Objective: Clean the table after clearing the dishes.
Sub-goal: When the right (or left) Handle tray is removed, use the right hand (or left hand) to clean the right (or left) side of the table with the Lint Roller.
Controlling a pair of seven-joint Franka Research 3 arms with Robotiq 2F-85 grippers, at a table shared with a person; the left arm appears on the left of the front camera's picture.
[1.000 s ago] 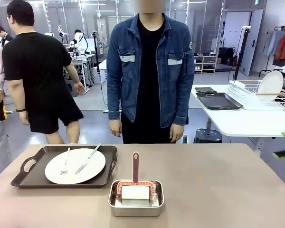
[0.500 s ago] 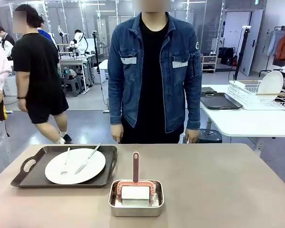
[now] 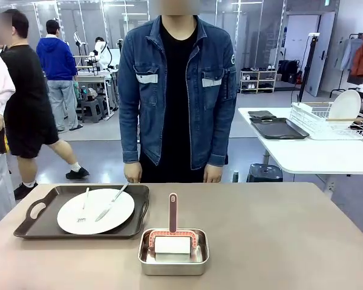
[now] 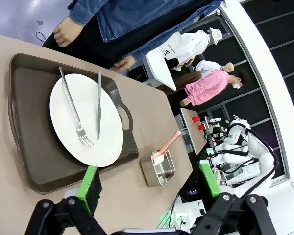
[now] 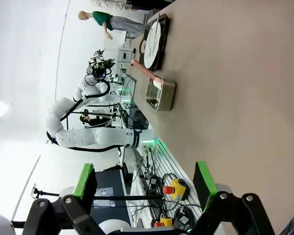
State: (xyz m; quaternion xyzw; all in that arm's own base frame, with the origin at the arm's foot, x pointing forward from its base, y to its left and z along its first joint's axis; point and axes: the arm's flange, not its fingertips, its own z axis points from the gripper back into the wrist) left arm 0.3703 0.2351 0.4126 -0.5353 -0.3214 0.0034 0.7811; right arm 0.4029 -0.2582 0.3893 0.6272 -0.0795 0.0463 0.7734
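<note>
Left end effector (image 4: 151, 182) spread; right end effector (image 5: 143, 182) spread; table (image 3: 290, 241) taupe

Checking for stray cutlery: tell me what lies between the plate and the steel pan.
Only the tray floor and rim lie between the plate and the steel pan; fork and knife rest on the plate. Front view shows it.

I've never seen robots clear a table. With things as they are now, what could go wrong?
1. The fork and knife lie loose on the plate; if the tray tilts when lifted, they could slide off.
2. The pink handle juts out of the steel pan; a passing arm could catch it and drag the pan.
3. The person's hand hangs near the tray's far edge, so a reach there might bump it.
</note>
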